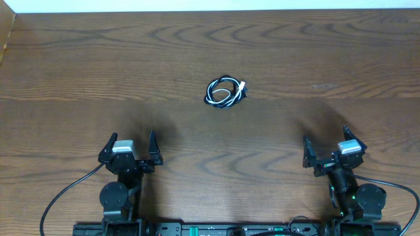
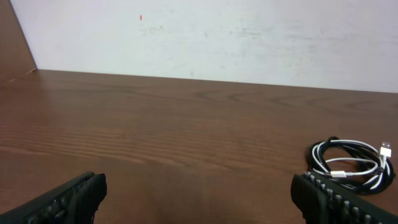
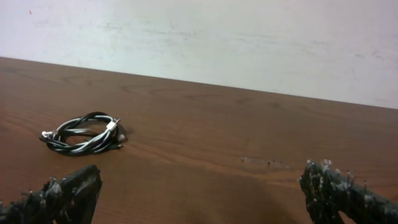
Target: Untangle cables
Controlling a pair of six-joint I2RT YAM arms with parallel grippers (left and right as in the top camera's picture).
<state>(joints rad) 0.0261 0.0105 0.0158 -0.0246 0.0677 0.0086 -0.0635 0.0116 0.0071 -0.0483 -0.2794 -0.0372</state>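
brown wood-grain table (image 1: pixel 79 65) carries the cables (image 1: pixel 225 92), one white and one black, wound together into a single small coil lying out past the middle of the top. the left gripper (image 1: pixel 132 139) sits near the front edge with its jaws spread wide and nothing between them, the cables well ahead of it and off to its right. the right gripper (image 1: pixel 326 141) is spread and empty too, with the cables well ahead and to its left.
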